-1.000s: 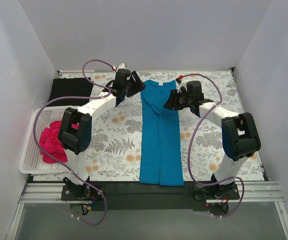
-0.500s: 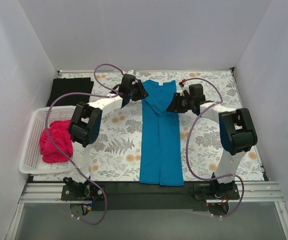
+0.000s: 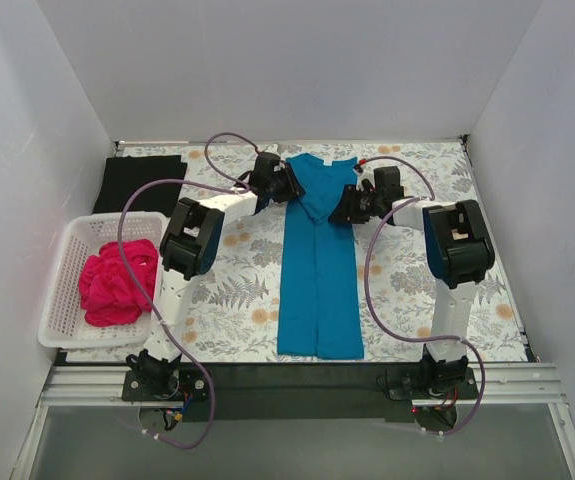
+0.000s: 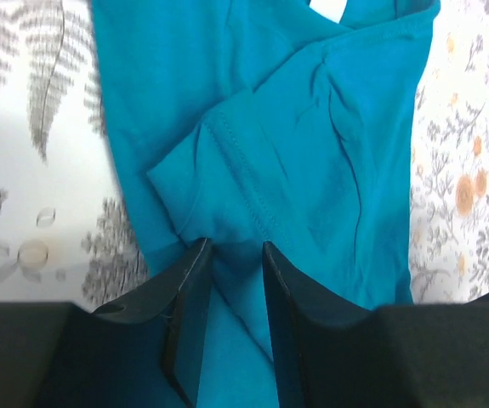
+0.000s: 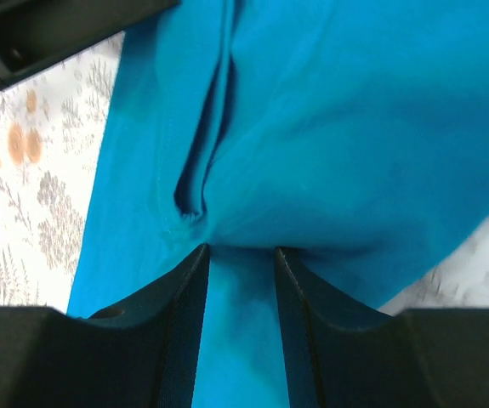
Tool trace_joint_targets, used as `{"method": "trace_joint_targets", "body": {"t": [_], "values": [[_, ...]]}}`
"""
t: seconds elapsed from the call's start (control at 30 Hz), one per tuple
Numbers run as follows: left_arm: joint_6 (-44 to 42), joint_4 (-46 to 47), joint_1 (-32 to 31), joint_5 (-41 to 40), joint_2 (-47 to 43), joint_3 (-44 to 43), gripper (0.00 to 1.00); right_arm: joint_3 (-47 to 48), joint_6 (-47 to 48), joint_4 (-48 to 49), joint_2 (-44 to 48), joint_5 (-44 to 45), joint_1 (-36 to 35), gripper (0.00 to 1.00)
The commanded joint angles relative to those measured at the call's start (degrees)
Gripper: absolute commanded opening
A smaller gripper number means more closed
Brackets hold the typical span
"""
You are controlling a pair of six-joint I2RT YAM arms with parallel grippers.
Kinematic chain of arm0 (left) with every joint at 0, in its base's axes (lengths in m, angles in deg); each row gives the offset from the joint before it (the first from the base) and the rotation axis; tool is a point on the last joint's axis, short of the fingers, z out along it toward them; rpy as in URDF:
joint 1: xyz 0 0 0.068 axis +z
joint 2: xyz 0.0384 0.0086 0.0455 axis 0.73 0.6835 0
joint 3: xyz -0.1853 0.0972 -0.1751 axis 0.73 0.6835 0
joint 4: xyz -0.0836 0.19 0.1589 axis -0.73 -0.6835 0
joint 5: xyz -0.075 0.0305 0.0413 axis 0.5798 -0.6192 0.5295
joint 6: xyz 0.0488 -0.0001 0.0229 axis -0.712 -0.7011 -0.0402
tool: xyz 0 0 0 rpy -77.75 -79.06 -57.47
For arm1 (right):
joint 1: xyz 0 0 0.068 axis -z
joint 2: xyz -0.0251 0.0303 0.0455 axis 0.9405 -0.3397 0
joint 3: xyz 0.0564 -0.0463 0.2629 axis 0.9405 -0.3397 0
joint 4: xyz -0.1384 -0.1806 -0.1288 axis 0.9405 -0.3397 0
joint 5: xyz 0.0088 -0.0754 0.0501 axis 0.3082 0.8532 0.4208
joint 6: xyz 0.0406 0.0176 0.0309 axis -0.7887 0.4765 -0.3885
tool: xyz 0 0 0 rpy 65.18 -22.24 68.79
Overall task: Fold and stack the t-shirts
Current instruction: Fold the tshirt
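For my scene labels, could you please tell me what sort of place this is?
Probably a robot lab cell: bare white walls box in the table, and the left arm and right arm stand on a metal rail.

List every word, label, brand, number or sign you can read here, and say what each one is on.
No text can be read in any view.
The white tag at the collar of the blue shirt: cut off by the picture edge, no letters visible.
The pink shirt, black shirt and basket: no print or labels seen.
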Motion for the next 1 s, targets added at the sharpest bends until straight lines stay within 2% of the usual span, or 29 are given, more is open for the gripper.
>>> {"method": "trace_joint_targets", "body": {"t": [0.0, 0.17, 0.3, 0.43, 0.5, 0.53, 0.63, 0.73, 0.77, 0.8, 0.87, 0.97], "values": [[0.4, -1.9, 1.1, -3.9, 3.9, -4.1, 0.29, 4.0, 1.0, 0.4, -5.1, 0.5, 1.1, 0.44], [-0.7, -4.1, 1.4, -4.2, 5.5, -9.9, 0.34, 8.4, 0.4, 0.2, -6.2, -0.5, 2.5, 0.44], [-1.4, -3.8, 1.3, -5.1, 1.6, -7.4, 0.43, 4.3, 0.4, -1.9, 1.2, 1.9, 2.5, 0.45], [-2.1, -3.4, 0.9, -5.8, -8.6, -1.6, 0.56, -2.4, 0.8, -5.6, 11.3, 5.1, 2.4, 0.48], [-2.5, -3.5, 0.2, -7.1, -15.2, 2.5, 0.59, -5.6, 1.7, -7.0, 17.0, 7.0, 1.7, 0.52], [-2.5, -3.8, -0.7, -7.5, -17.6, 3.8, 0.61, -6.1, 2.3, -11.8, 18.7, 8.4, 0.7, 0.53], [-2.4, -7.9, -3.4, -12.0, -27.1, 9.9, 0.63, -9.3, 3.5, -21.5, 25.5, 14.9, -2.3, 0.54], [-1.7, -16.1, -7.7, -15.6, -36.3, 16.2, 0.66, -13.5, 2.5, -30.6, 33.1, 22.9, -6.8, 0.55], [-1.7, -20.6, -8.9, -17.1, -38.5, 18.0, 0.67, -14.8, 1.8, -32.2, 35.3, 24.9, -8.2, 0.56], [-0.7, -23.2, -10.4, -20.1, -42.5, 19.8, 0.74, -16.7, 1.1, -33.8, 39.5, 27.6, -9.2, 0.56], [1.2, -30.7, -13.8, -22.9, -46.1, 24.9, 0.77, -21.5, -1.8, -37.3, 43.9, 29.3, -12.6, 0.57], [6.4, -37.3, -17.5, -22.2, -53.1, 33.3, 0.78, -26.7, -4.3, -40.3, 50.1, 30.3, -15.5, 0.60]]}}
